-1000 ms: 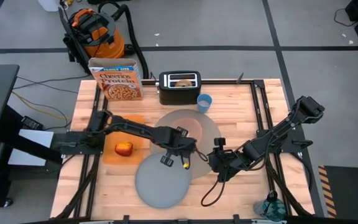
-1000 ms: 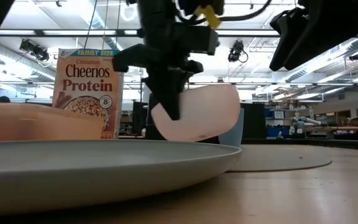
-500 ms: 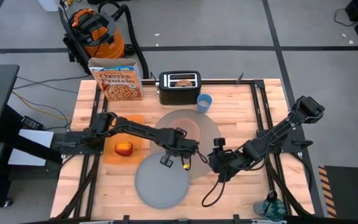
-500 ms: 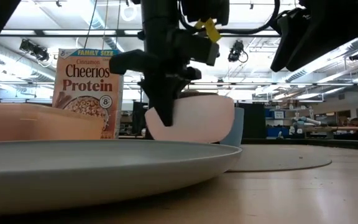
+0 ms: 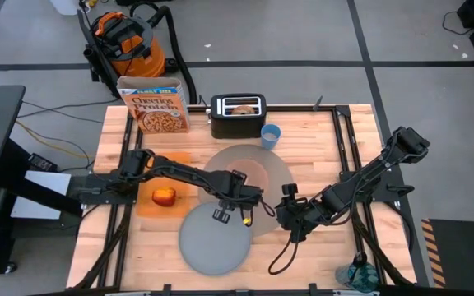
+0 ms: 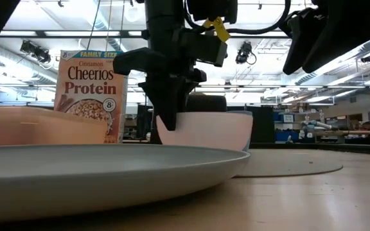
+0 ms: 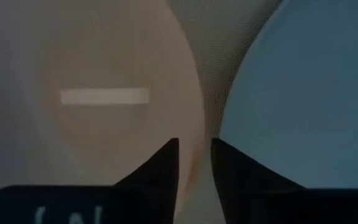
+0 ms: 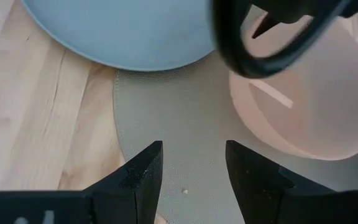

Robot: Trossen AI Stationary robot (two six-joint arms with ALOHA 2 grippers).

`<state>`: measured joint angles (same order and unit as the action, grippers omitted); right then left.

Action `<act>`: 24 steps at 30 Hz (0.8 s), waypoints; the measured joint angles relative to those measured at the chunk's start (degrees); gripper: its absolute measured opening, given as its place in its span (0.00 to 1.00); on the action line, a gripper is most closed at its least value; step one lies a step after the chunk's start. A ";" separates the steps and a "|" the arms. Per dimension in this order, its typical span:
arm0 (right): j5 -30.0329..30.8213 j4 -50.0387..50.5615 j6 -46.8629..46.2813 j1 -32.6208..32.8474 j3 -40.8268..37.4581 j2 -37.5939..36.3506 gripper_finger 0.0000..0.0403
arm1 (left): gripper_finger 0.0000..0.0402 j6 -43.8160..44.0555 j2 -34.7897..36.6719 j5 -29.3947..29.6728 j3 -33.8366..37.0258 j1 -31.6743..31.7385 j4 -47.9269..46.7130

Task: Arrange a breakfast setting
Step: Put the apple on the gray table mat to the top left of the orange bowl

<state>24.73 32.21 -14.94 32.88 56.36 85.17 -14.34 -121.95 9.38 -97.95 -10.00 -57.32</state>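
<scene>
low view shows the translucent pink bowl [image 6: 204, 130] upright on the large round grey placemat [image 6: 294, 164], the left gripper's [image 6: 170, 122] slightly parted fingers straddling its rim, the right gripper [image 8: 191, 163] spread empty, a cheerios box [image 6: 90, 96] before the ceiling-lit room.

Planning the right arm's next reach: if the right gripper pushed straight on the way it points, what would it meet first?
Probably bare placemat under the right gripper, then the pink bowl; depth is unclear.

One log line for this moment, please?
left gripper at pink bowl rim | bowl upright on placemat | right gripper open, empty, over placemat
</scene>
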 joint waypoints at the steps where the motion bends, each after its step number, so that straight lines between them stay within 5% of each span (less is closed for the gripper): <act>1: -0.66 0.03 0.02 0.01 -0.02 0.00 0.45 | 0.27 0.23 0.02 -0.01 -0.01 0.00 -0.29; 17: -2.31 1.13 -0.22 0.04 0.02 -5.60 0.45 | 0.30 19.70 0.58 -0.02 -18.09 -1.62 -27.82; 24: -2.34 0.92 -3.30 0.04 0.02 -5.64 0.45 | 0.30 32.60 9.19 -0.02 -13.09 -6.30 -32.35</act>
<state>22.39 33.12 -18.24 32.93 56.38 79.53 18.25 -112.76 9.36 -111.05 -16.30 -89.67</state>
